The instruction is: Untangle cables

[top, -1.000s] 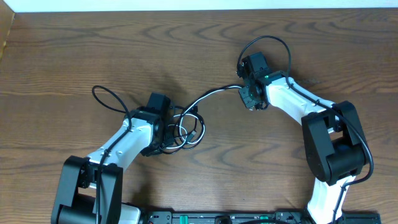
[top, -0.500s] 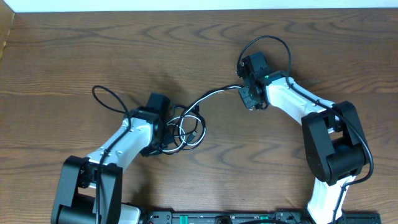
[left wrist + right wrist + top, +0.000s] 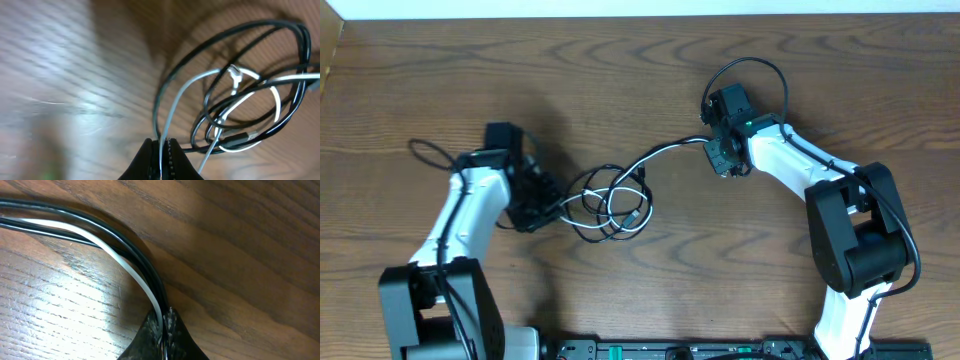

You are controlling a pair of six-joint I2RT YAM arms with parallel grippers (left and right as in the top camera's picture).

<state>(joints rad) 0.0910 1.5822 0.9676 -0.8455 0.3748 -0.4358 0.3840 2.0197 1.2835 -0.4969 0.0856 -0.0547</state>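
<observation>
A brown wooden table (image 3: 620, 80) fills the frame. The cables (image 3: 616, 204) lie on it just left of centre in loose overlapping loops. Black and white strands run from them toward the upper right.

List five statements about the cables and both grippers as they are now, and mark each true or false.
1. The right gripper is shut on black and white strands of the cables. True.
2. The left gripper hangs open, clear of the cables. False: its fingers are closed on a white strand.
3. The looped part of the cables lies on the table between the two grippers. True.
4. Every cable is white. False: black and white strands both show.
5. The cables lie fully apart, with no loop crossing another. False: the loops overlap in one tangle.
</observation>
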